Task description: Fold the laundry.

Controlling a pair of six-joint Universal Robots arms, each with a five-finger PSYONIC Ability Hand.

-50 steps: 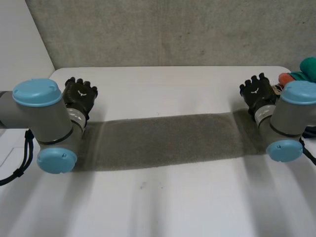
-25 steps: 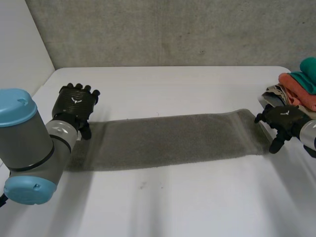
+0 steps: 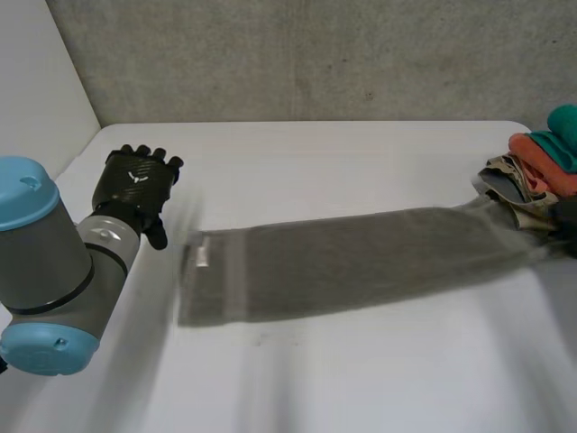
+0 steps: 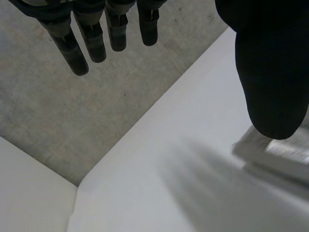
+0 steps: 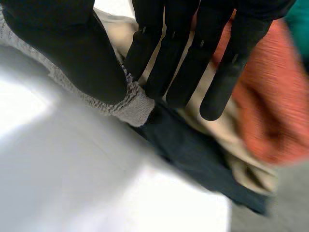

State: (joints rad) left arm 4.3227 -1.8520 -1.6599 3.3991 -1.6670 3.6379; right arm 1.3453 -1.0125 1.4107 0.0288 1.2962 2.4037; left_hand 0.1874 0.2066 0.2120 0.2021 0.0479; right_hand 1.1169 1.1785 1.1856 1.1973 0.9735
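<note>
Overhead – towel (image 3: 343, 262): grey, lay lengthwise across the white table (image 3: 361, 388); its right end rose toward the pile.
Overhead – left hand (image 3: 135, 185): was over the table just beyond the towel's left end, apart from it, fingers straight.
Overhead – pile (image 3: 541, 167): beige, orange and teal cloths sat at the table's right edge.
Left wrist – left hand (image 4: 270, 63): fingers (image 4: 91, 43) were straight and spread from the thumb; nothing was held.
Left wrist – towel (image 4: 275, 154): its end lay on the table (image 4: 159, 193) beside the thumb tip.
Left wrist – wall (image 4: 72, 111): grey concrete stood beyond the table's corner.
Right wrist – right hand (image 5: 195, 53): thumb pressed the towel's end against the fingers, a firm pinch.
Right wrist – towel (image 5: 130, 104): its corner was clamped between thumb and fingers, just over the pile.
Right wrist – pile (image 5: 260, 96): orange, beige and dark cloths lay under the fingertips.
</note>
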